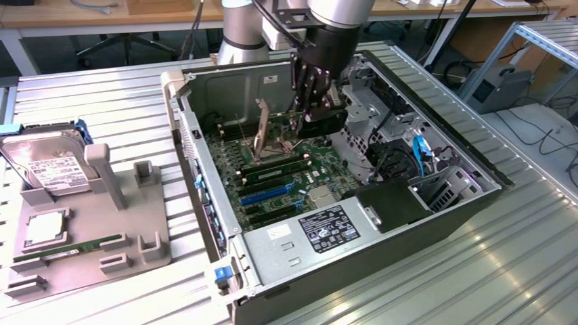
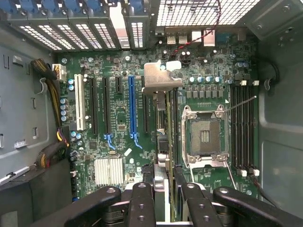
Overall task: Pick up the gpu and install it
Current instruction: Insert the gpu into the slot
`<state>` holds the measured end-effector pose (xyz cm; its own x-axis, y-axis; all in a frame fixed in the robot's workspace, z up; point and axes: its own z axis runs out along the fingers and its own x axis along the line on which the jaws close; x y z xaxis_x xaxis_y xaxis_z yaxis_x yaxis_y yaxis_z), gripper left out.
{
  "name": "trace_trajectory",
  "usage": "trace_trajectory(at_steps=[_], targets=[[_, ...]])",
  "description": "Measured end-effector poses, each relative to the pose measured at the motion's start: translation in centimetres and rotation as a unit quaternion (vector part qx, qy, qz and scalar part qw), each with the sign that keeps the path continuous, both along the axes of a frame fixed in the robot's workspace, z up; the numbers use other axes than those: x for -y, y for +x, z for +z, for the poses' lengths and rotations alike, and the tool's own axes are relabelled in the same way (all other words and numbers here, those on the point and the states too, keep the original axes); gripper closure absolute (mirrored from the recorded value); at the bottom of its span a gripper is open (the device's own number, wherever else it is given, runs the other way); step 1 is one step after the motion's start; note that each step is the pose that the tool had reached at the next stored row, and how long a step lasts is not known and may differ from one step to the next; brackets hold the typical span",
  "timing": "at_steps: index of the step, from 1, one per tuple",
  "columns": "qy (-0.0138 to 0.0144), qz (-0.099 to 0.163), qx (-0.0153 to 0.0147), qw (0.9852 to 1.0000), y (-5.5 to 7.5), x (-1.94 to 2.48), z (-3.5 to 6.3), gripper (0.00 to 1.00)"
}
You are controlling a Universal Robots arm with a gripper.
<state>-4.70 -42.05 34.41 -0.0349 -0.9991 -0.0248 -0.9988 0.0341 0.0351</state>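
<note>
The gpu [image 1: 323,123] is a thin black card that hangs upright inside the open computer case [image 1: 470,203], above the green motherboard [image 1: 280,172]. My gripper [image 1: 315,101] is shut on its upper edge. In the wrist view the gpu [image 2: 161,137] is seen edge-on, with its silver bracket [image 2: 161,79] at the far end towards the case's rear slots. There my gripper [image 2: 163,189] has black fingers [image 2: 142,198] on both sides of the card. The card lies between the long blue slot [image 2: 132,106] and the CPU socket [image 2: 203,137]. I cannot tell whether its lower edge touches a slot.
Outside the case, a grey fixture [image 1: 108,223] holds a silver hard drive [image 1: 50,166], a CPU [image 1: 45,229] and a green memory stick [image 1: 68,249]. The power supply [image 1: 316,233] and drive cage [image 1: 397,156] crowd the case's near and right sides. Cables [image 2: 52,94] run along one wall.
</note>
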Motion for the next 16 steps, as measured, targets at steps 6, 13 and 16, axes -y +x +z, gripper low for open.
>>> trace_trajectory(at_steps=[6, 13, 16], targets=[[0.0, 0.0, 0.0, 1.0, -0.02, 0.08, -0.21, 0.73], [0.0, 0.0, 0.0, 1.0, -0.03, 0.13, -0.34, 0.73], [0.0, 0.0, 0.0, 1.0, -0.05, 0.2, -0.62, 0.73]])
